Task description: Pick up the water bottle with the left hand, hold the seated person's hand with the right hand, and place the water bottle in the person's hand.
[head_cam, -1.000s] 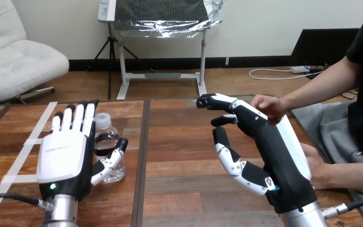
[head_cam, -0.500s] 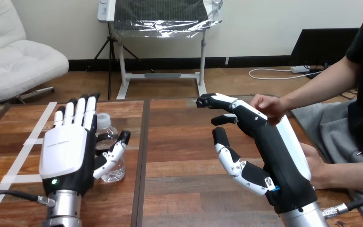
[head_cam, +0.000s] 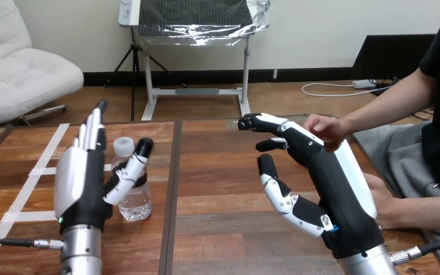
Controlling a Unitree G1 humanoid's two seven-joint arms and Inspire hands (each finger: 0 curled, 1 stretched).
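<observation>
One water bottle [head_cam: 133, 192] stands upright on the wooden surface [head_cam: 217, 166], white cap on top. Just left of the bottle, the left robot hand [head_cam: 80, 180] stands edge-on, palm toward it, fingers straight and open; its thumb [head_cam: 129, 169] crosses in front of the bottle's upper half, hiding part of it, and nothing is gripped. Further left of the bottle lie three strips of white tape [head_cam: 47, 150], one long and two short. Well to the right of the bottle, the right robot hand [head_cam: 326, 172] is open, fingertips bent forward, thumb spread, holding nothing. Two hands of the person show beyond it: one [head_cam: 324, 127] close behind its fingers, contact unclear, the other [head_cam: 385, 205] partly hidden behind its wrist
</observation>
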